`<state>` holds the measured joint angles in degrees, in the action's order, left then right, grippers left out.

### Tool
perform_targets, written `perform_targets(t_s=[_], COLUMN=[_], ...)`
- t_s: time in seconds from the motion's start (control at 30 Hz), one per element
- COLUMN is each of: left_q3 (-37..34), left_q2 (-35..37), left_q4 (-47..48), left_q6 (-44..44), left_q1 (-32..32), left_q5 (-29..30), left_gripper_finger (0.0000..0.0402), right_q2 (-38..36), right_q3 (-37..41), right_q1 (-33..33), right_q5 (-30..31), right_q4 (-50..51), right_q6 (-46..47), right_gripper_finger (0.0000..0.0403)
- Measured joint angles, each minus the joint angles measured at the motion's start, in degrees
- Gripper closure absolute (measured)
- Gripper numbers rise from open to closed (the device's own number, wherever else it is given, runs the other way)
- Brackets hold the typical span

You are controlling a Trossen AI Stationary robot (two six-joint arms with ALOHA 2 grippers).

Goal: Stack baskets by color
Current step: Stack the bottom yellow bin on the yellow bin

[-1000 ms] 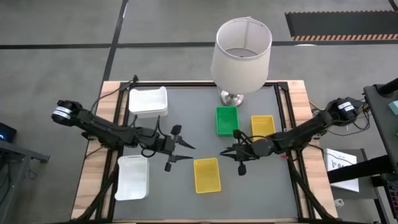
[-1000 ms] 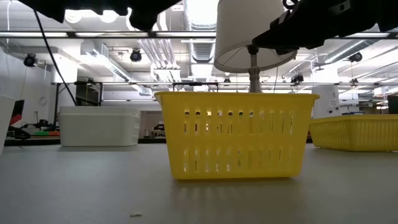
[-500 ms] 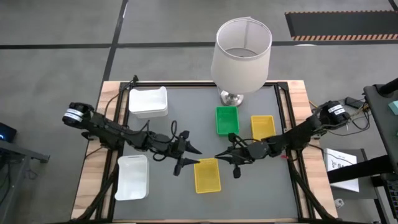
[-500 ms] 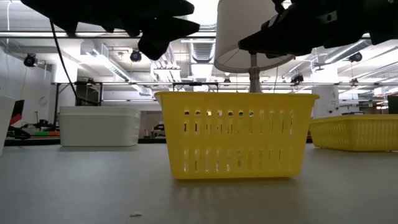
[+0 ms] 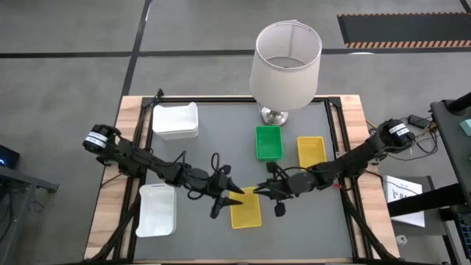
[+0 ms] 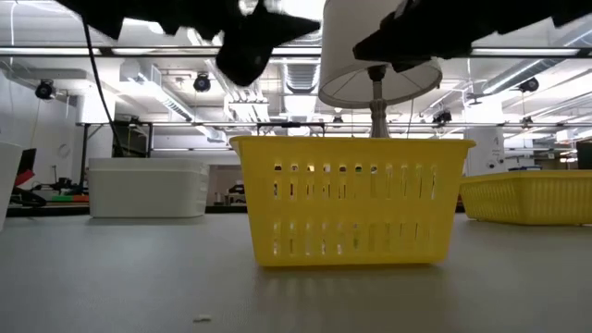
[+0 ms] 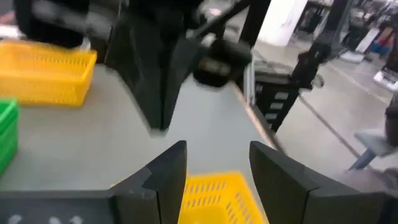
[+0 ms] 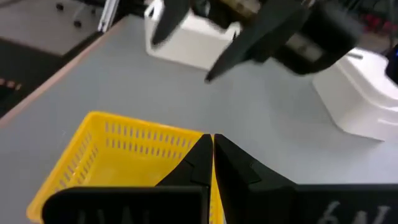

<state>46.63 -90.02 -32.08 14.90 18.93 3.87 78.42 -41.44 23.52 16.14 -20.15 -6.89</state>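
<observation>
With my left gripper (image 5: 234, 196) spread and my right gripper (image 5: 257, 191) clenched empty over the lower-centre yellow slotted plastic basket (image 5: 245, 207), I judge yellow stacking unfinished, its mate (image 5: 310, 150) right of centre.

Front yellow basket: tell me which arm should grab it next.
Left. The left claw hangs open at the rim of the front yellow basket, its fingers spread above the far left corner. The right claw is equally close but shut, so it would have to open first.
</observation>
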Motion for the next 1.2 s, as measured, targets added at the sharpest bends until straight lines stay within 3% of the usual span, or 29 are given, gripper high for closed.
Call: perform_targets(t_s=[0.3,0.7,1.07,1.2], left_q3=[2.5,2.64,9.29,15.53], left_q2=[0.13,-0.8,-11.37,-15.01], left_q4=[0.02,0.16,0.73,11.24], left_q6=[-0.05,0.04,4.2,4.18], left_q1=[2.46,7.1,8.64,8.64], left_q5=[3.0,8.96,11.61,11.77], left_gripper_finger=[0.0242,0.0242,0.0242,0.0242], right_q2=[-0.75,-1.45,-1.5,-1.5], right_q3=[-4.75,-5.1,-6.08,-6.08], right_q1=[6.8,9.54,12.77,15.22], right_q5=[0.39,0.46,0.61,2.82], right_q4=[13.73,14.35,14.4,15.2], right_q6=[4.03,9.57,9.89,9.88], right_gripper_finger=[0.0394,0.0394,0.0394,0.0394])
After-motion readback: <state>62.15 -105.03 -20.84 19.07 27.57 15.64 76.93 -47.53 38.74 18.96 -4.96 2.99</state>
